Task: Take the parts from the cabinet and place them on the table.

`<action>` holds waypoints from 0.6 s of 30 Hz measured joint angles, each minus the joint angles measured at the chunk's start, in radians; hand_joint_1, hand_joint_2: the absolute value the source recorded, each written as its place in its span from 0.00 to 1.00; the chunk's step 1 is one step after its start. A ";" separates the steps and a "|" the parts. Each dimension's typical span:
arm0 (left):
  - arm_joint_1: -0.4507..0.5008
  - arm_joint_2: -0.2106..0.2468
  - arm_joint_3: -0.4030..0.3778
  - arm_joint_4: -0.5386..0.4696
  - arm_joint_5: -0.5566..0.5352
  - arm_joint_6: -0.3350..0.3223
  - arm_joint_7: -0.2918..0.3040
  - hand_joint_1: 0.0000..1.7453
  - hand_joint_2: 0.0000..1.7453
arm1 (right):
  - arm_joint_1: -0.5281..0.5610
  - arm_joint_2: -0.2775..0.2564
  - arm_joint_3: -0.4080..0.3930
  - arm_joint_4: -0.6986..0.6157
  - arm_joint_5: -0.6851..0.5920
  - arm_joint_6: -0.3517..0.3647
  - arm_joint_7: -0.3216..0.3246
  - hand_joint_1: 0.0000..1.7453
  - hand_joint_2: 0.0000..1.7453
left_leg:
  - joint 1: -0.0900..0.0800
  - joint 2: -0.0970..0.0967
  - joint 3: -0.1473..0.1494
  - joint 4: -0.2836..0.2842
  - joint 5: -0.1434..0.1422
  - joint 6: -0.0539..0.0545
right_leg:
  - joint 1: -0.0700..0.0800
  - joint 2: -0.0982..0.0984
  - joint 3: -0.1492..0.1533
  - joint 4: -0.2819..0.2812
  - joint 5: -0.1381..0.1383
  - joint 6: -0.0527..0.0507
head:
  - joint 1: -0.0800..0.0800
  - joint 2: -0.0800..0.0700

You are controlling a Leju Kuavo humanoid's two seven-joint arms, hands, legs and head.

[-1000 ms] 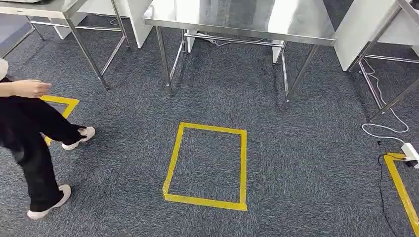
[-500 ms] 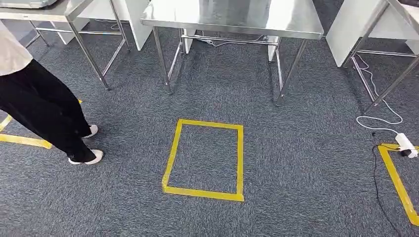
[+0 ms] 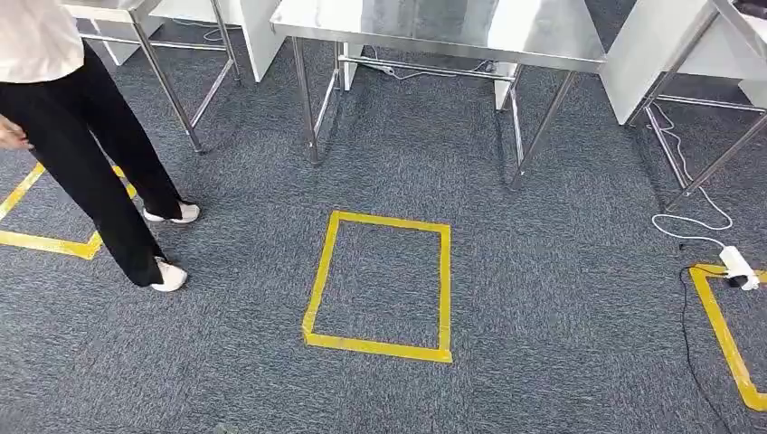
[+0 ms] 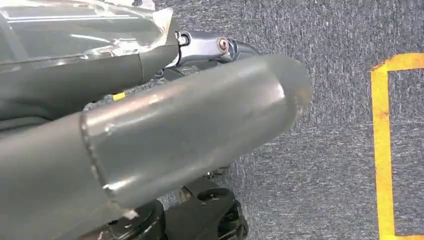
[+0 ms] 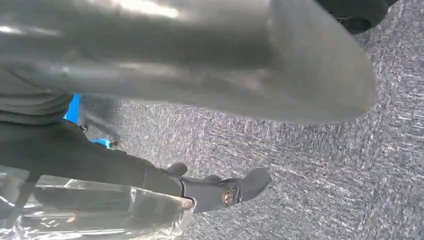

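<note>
Against the dark fingers [image 4: 100, 75] of your left hand [image 4: 150, 125] lies a crinkled clear plastic film [image 4: 85, 30], running along them on the side away from the thick grey thumb [image 4: 200, 120]. You cannot tell from the wrist view whether that film wraps a part, nor whether the fingers grip it or merely touch it. The fingers reach out nearly straight, the thumb lying alongside them with a gap between. This hand points down at the grey carpet [image 4: 340, 30], and a strip of yellow tape [image 4: 380, 150] crosses the floor just beyond the thumb tip.

Your right hand [image 5: 175, 60] mirrors that pose: thumb stretched out, dark fingers [image 5: 90, 165] extended beside it, and a second clear film [image 5: 90, 210] pressed along the far side of those fingers. Again you cannot tell how firmly it is held, or what is in it. A small blue patch [image 5: 73, 107] shows between thumb and fingers, close to the palm.

Ahead of both hands, the head view shows a yellow tape rectangle [image 3: 375, 346] on the carpet, and beyond it the steel table [image 3: 434, 23], its shiny top facing you. Off toward the left-hand side a person [image 3: 81, 136] in black trousers and white shoes stands mid-stride over another taped mark [image 3: 45, 244], near a second steel table's leg [image 3: 167, 86]. Toward the right-hand side a white cable [image 3: 692, 220] runs to a power strip [image 3: 737, 267].
</note>
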 joint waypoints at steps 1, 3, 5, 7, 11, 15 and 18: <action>0.000 0.001 0.000 0.000 0.000 0.000 0.000 0.00 0.00 | 0.000 0.001 0.003 0.000 0.002 0.003 0.000 0.00 0.00 | -0.002 0.000 -0.002 0.000 0.001 0.002 | -0.002 0.000 -0.003 0.000 0.002 0.004 | 0.000 0.000; 0.000 0.002 0.000 0.000 0.001 -0.001 0.000 0.00 0.00 | 0.000 0.002 0.007 0.000 0.002 0.007 0.000 0.00 0.00 | -0.007 0.000 -0.008 0.002 0.004 0.008 | -0.006 0.000 -0.004 -0.001 0.007 0.011 | 0.000 0.000; 0.000 0.003 0.000 0.000 0.002 -0.001 0.000 0.00 0.00 | 0.000 0.003 0.010 0.000 0.002 0.008 0.000 0.00 0.00 | -0.010 0.000 -0.013 0.002 0.008 0.015 | -0.009 -0.001 -0.002 -0.003 0.012 0.020 | 0.000 0.000; 0.000 0.003 0.000 0.000 0.002 -0.001 0.000 0.00 0.00 | 0.000 0.003 0.013 0.000 0.002 0.008 0.000 0.00 0.00 | 0.003 0.000 -0.014 -0.010 0.020 0.031 | -0.010 -0.001 -0.011 0.002 0.008 0.029 | -0.001 0.000; 0.001 0.003 0.000 0.000 0.002 -0.001 0.000 0.00 0.00 | 0.001 0.003 0.016 0.000 0.004 0.011 0.000 0.00 0.00 | 0.006 -0.001 -0.026 -0.010 0.028 0.038 | -0.010 0.001 -0.129 0.268 -0.124 0.005 | 0.005 0.000; 0.005 0.003 0.000 0.000 0.003 -0.001 0.000 0.00 0.00 | 0.003 0.003 0.019 0.000 0.011 0.016 0.000 0.00 0.00 | 0.006 -0.021 -0.034 -0.010 0.040 0.024 | -0.008 0.004 -0.068 0.186 -0.078 0.024 | 0.005 0.000; 0.005 0.000 0.000 0.000 0.003 -0.001 0.000 0.00 0.00 | 0.002 0.000 0.021 0.000 0.011 0.022 0.000 0.00 0.00 | 0.002 -0.037 -0.036 -0.008 0.046 0.005 | 0.005 0.035 0.018 0.007 -0.032 0.012 | 0.006 0.000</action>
